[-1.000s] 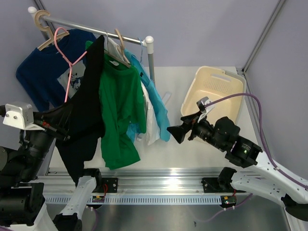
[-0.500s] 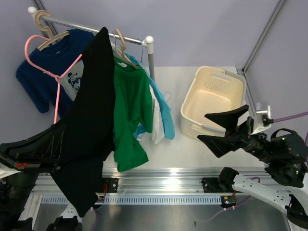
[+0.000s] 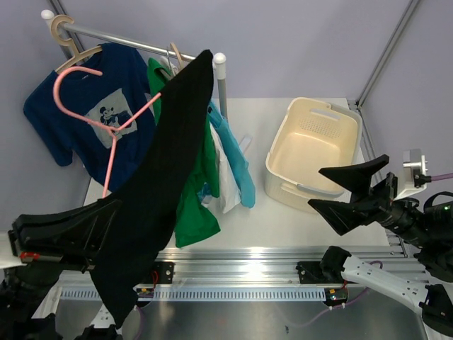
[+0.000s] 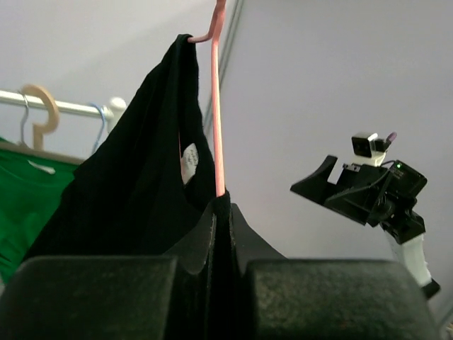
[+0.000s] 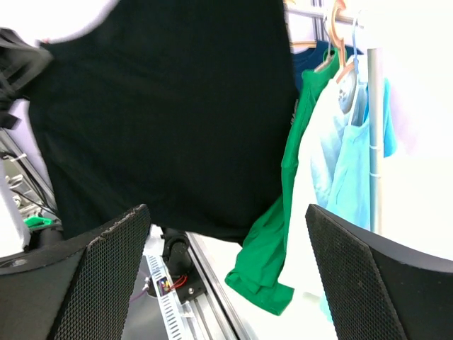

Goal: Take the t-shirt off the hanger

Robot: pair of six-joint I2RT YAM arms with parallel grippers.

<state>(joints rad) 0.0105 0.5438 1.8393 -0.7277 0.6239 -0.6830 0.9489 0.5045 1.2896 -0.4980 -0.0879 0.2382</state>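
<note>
White table (image 3: 262, 212) here, and one cream basket (image 3: 290, 185) sits right on it, over on the right side. The rack's post (image 3: 221, 92) rises at the back left.

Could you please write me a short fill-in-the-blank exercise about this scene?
1. The left gripper is ___ on the pink hanger.
2. The t-shirt on that hanger is ___ in colour.
3. The right gripper holds nothing; its jaws stand ___.
Missing words: shut; black; open.
</note>
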